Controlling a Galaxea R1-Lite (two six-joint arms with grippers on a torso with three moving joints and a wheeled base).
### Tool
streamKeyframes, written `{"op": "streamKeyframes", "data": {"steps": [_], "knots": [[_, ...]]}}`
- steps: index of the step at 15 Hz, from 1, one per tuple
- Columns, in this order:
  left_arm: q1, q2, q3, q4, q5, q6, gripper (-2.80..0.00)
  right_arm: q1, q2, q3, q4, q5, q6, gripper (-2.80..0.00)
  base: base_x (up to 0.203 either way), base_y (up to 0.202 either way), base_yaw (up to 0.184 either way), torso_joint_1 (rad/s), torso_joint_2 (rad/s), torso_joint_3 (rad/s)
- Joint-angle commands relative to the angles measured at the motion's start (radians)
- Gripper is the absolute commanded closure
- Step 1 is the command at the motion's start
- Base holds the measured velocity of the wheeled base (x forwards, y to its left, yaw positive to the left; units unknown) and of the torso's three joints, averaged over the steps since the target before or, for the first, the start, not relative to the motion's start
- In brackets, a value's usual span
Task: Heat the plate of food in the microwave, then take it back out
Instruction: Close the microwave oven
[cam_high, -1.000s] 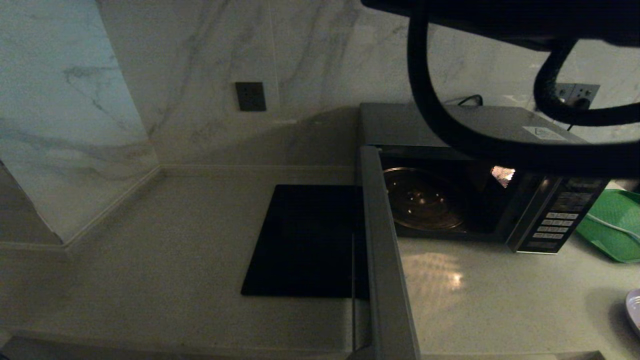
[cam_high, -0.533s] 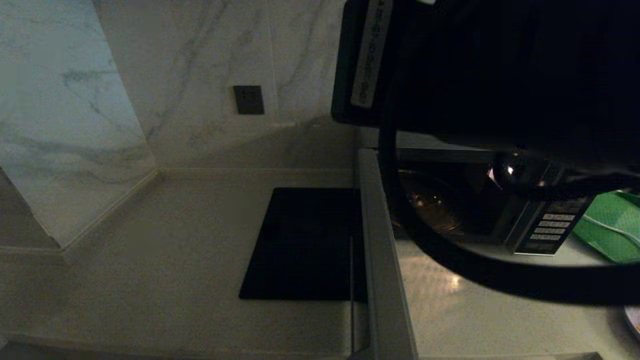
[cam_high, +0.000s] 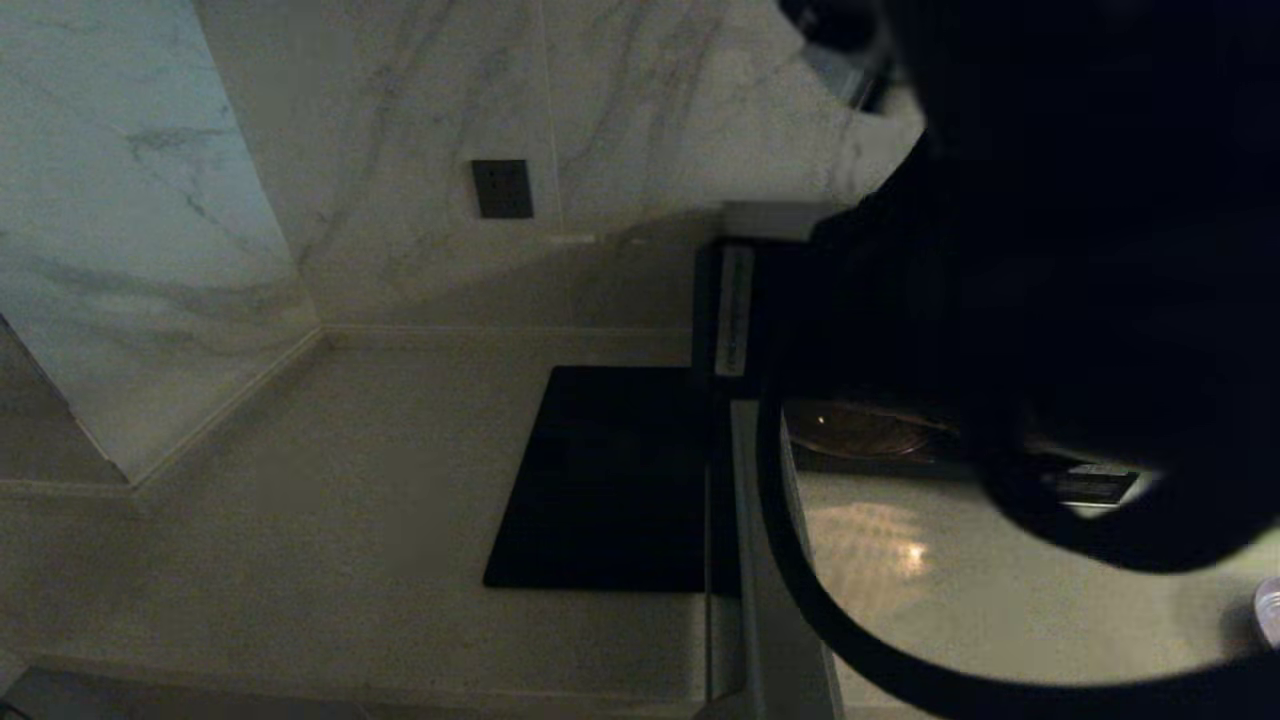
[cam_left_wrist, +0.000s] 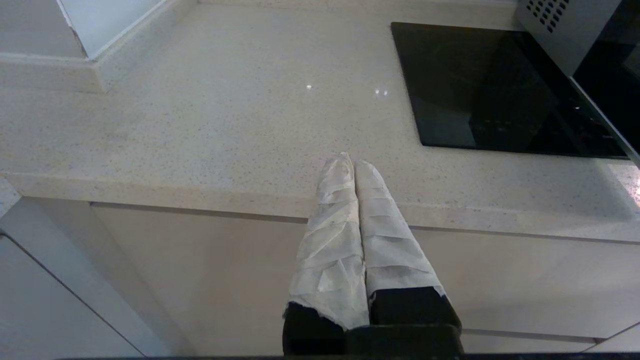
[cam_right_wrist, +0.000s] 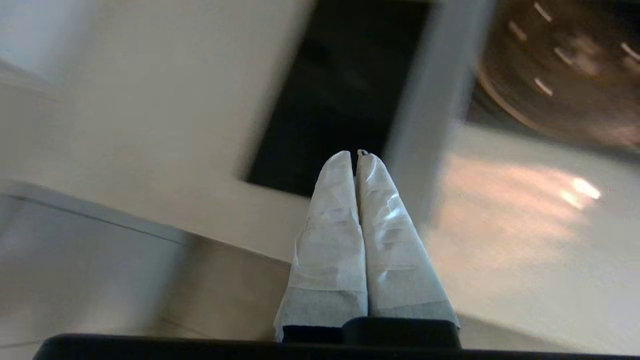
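The microwave stands at the back right with its door (cam_high: 775, 650) swung open toward me. Inside it the clear glass turntable (cam_high: 860, 430) is bare. Only a pale sliver of the plate's rim (cam_high: 1270, 610) shows at the head view's right edge, and its food is out of view. My right arm (cam_high: 1050, 250) fills the upper right of the head view and hides most of the oven. My right gripper (cam_right_wrist: 356, 155) is shut and empty, in the air before the door's edge (cam_right_wrist: 430, 110). My left gripper (cam_left_wrist: 354, 161) is shut and empty over the counter's front edge.
A flat black glass cooktop is set in the pale counter just left of the open door. Marble walls close off the back and the left corner. A thick black cable (cam_high: 800, 590) loops across the door in the head view.
My right arm has swung down across the head view and now hides the oven's top, the button panel and the green tray. The door, the cooktop and the left arm have not moved.
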Motion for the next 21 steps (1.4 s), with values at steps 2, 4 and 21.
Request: {"op": "streamKeyframes", "data": {"steps": [2,4,21], "knots": [[-0.001,0.000,0.000,0.000,0.000,-0.001,0.00,-0.032,0.056,0.019,0.070,-0.006,0.055,0.00,0.000,0.000,0.000,0.000,0.00,0.000],[0.000,0.000,0.000,0.000,0.000,-0.001,0.00,-0.032,0.069,0.019,0.076,-0.006,0.059,0.00,0.000,0.000,0.000,0.000,0.00,0.000],[-0.001,0.000,0.000,0.000,0.000,-0.001,0.00,0.003,0.138,0.016,0.105,-0.017,0.071,0.00,0.000,0.000,0.000,0.000,0.00,0.000]]}}
